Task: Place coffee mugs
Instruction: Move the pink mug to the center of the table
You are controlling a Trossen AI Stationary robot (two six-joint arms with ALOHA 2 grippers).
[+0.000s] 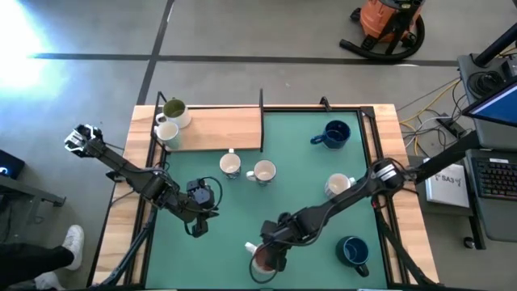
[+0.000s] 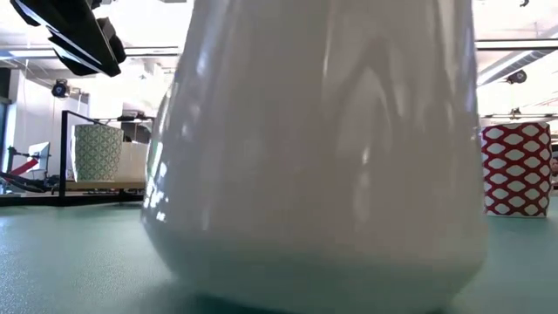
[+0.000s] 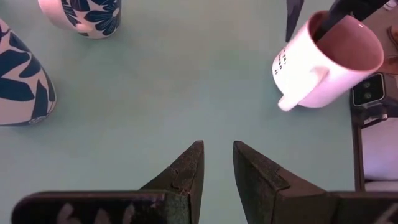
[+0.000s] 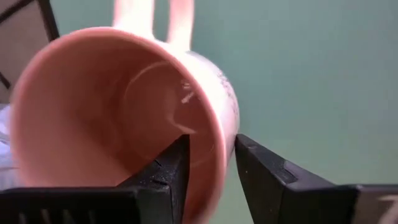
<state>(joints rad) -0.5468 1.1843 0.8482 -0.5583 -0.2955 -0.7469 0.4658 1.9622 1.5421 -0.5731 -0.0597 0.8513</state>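
Green matting covers the table (image 1: pixel 299 153). At its near edge, the white ceramic mug with a pinkish-red inside (image 1: pixel 263 260) tilts, its rim wall between the right gripper's (image 4: pixel 210 163) closing fingers, one inside, one outside. Left of it, the left gripper (image 1: pixel 199 227) hovers, fingers slightly apart, holding nothing. Two patterned mugs (image 1: pixel 246 169) stand mid-table; two dark navy mugs (image 1: pixel 334 133) sit right.

place: robotics lab or workshop | floor: bare concrete with tape lines – orange shop vacuum (image 1: pixel 386 23) parked on it | beside table: laptop (image 1: pixel 494 105), cables (loose on floor)
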